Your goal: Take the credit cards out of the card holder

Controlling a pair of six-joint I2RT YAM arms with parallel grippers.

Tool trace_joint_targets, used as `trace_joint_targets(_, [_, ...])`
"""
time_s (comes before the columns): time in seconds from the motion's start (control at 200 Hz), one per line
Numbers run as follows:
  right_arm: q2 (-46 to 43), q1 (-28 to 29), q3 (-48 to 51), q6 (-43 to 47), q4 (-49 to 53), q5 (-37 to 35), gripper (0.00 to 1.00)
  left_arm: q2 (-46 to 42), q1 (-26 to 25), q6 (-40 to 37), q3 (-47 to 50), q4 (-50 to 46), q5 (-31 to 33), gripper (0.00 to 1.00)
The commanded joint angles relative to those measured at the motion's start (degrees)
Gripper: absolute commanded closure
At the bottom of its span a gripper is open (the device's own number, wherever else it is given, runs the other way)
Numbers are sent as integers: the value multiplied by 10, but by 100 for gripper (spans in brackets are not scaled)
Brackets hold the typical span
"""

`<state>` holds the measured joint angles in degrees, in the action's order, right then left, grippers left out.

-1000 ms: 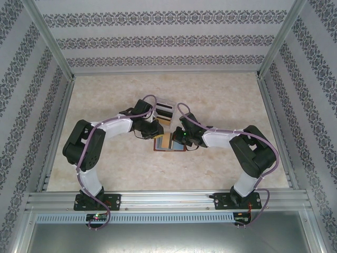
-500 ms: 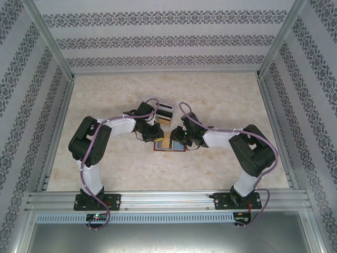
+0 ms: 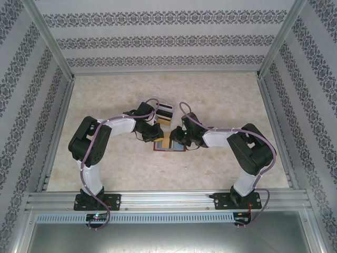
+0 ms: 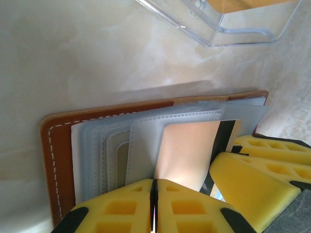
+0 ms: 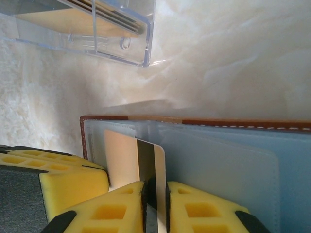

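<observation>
Top view: holder point(image 3: 168, 143) was seen flat on the marbled table point(image 3: 105, 100), under both claw tips, with a clear box point(image 3: 164, 109) just beyond them. Grip detail was resolved in the wrist views. Right claw point(image 5: 154, 208) was closing on a tan card point(image 5: 121, 160) with a black stripe, at the holder's end pocket. Left claw point(image 4: 154, 208) was closed, yellow ribbed pads point(image 4: 121, 208) pressed together at the frosted sleeves' edge. Holder was brown stitched leather. Flat tan cards were stacked in the box.

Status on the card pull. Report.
Left gripper shut at the open card holder. Right gripper closing on a striped card, card over the holder. Beyond, clear box; nothing blocking.
</observation>
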<state>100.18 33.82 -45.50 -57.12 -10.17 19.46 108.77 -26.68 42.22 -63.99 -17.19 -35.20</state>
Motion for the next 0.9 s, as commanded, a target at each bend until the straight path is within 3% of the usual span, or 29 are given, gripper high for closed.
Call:
trace_joint_targets(0.0, [9,-6,7,1,-18,13,85,20,-5,-10,17,-41,44,88])
trace_joint_targets(0.165, [-14,-16,22,23,-7,-6,96,17,-5,-15,10,-51,34,83])
trace_joint_targets(0.29, [-45,-34,33,57,16,-20,99,13,-4,-14,2,-55,20,79])
trace_joint_targets(0.53, [-107,-58,36,122,24,18,100,-14,-1,-29,-36,-56,-21,68])
trace_joint_targets(0.684, [-162,-66,31,162,11,50,100,-76,14,-20,-46,-47,-11,55])
trace_joint_targets(0.894, [-212,-75,4,177,3,75,100,-139,51,27,-13,61,-66,38])
